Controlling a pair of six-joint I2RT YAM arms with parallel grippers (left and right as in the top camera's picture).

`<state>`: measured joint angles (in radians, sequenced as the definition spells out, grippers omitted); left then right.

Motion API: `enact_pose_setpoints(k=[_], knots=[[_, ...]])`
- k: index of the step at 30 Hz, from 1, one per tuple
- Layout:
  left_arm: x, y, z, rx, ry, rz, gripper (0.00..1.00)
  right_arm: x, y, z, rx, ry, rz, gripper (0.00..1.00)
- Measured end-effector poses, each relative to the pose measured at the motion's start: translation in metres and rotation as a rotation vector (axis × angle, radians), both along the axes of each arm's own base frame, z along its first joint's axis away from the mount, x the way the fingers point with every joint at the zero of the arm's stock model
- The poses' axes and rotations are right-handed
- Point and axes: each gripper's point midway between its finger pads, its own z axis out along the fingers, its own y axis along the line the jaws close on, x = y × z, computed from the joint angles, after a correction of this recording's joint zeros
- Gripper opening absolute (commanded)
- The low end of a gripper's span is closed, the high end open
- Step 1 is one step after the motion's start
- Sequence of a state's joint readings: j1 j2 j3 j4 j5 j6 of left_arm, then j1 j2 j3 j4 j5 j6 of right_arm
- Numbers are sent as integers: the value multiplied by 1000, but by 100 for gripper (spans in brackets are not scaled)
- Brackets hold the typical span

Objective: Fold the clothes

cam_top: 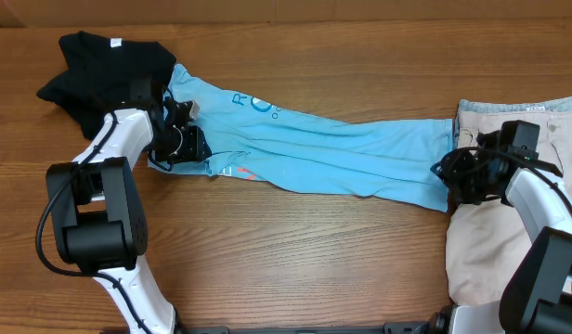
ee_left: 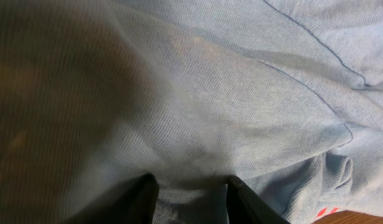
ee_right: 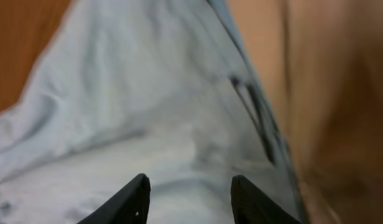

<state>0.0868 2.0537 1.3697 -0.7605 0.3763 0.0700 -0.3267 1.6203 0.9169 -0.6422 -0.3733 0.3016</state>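
The clothes lie across the wooden table. A light blue T-shirt (cam_top: 342,148) with lettering is pulled out long between my two grippers. My left gripper (cam_top: 179,139) is at its left end, beside a black garment (cam_top: 100,65). In the left wrist view the T-shirt (ee_left: 241,93) fills the frame, and a bunched fold sits between the jaws of the left gripper (ee_left: 190,182), which is part open around it. My right gripper (cam_top: 450,176) is at the shirt's right end, at the edge of the beige shorts (cam_top: 490,250). In the right wrist view the right gripper (ee_right: 188,180) stands open just above the T-shirt (ee_right: 129,93).
Bare wood table (cam_top: 295,250) runs along the front and behind the shirt. The black garment is heaped at the far left corner, and the shorts cover the right edge. Both arm bases stand at the near edge.
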Motion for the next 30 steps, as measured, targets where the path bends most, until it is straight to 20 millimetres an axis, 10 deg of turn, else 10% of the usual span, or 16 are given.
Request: enact_pose_setpoints(k=[17,23,30], knots=[[0,0,0,-2,0,0,42,-5,-12,-25,-80,12,-10,57],[0,0,0,-3,1,0,42,2,-11,-27,-82,-40,-1,8],[0,-1,0,-3,0,0,42,9,-4,-16,-20,-65,9,4]])
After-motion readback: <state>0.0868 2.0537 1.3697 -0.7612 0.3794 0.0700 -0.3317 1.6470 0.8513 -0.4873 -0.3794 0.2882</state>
